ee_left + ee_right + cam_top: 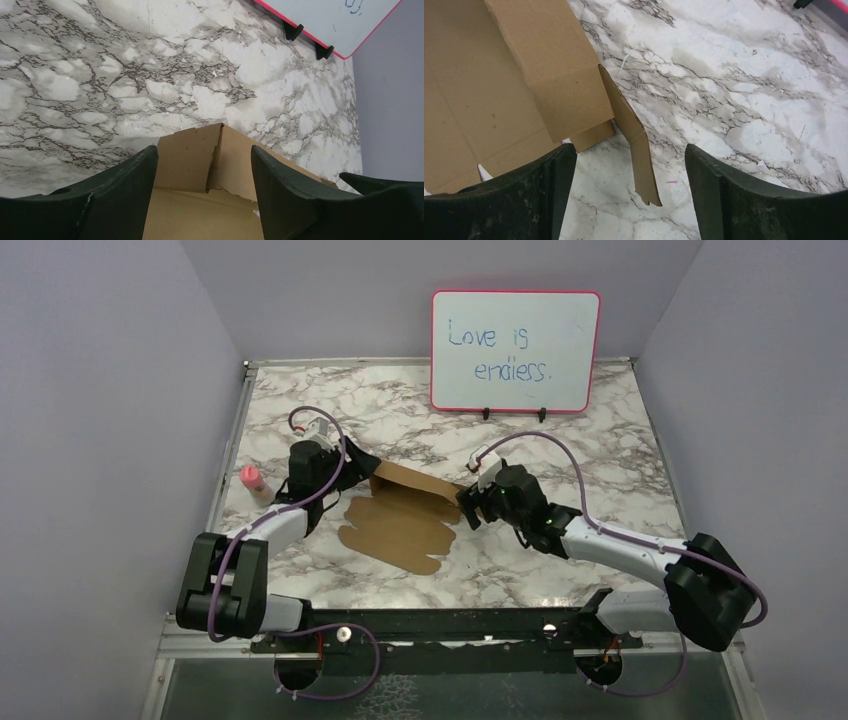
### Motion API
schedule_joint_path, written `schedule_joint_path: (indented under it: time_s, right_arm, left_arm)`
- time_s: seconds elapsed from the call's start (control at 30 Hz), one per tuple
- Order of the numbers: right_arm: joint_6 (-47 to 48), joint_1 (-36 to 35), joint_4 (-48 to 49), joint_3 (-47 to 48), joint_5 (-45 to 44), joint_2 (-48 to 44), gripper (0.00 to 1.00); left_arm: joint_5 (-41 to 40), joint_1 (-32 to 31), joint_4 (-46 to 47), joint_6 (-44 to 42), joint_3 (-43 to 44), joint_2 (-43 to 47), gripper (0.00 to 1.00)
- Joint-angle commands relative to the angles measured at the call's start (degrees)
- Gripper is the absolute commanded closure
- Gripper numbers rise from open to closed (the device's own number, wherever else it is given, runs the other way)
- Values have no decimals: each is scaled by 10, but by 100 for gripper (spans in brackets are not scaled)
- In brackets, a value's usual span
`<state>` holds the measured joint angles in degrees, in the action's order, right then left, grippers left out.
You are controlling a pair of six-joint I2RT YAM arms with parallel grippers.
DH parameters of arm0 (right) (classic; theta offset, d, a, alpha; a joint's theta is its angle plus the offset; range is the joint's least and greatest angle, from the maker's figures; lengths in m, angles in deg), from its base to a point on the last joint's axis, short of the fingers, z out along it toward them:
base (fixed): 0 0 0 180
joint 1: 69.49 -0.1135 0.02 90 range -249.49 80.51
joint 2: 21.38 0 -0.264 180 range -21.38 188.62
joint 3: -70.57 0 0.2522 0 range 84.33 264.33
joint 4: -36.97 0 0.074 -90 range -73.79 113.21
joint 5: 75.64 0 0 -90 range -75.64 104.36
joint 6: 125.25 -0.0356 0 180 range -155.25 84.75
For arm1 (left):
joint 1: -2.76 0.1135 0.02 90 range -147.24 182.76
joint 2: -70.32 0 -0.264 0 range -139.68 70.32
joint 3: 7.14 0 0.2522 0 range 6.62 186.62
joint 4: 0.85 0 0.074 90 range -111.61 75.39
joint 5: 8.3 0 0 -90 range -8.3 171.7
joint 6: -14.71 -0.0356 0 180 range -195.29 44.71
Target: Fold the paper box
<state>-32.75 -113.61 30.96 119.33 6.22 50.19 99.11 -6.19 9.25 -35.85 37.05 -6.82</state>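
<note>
I see the plain brown cardboard paper box (395, 530) lying mostly flat mid-way across the white marble-patterned tabletop (560, 420), its far wall raised. My left gripper (205, 155) straddles the far-left corner, jaws spread. My right gripper (626, 150), likewise spread, brackets the far-right flap without touching it.

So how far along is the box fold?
Early. Done: one long wall of the box stands up; the rest lies flat. In hand: left gripper and right gripper, both open, straddle that wall's end flaps. To do: every other fold.
</note>
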Motion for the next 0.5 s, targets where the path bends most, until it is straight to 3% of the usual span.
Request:
schedule_joint_path:
  time_s: [0.0,0.23,0.47]
  right_arm:
    - [-10,7,46,22,17,34,17]
    - [2,8,77,27,18,59,17]
    - [-7,8,25,13,31,9,17]
  left_arm:
    - [18,3,8,-13,16,-10,31]
    - [31,3,11,-15,21,-22,32]
    - [32,3,15,-12,25,-29,33]
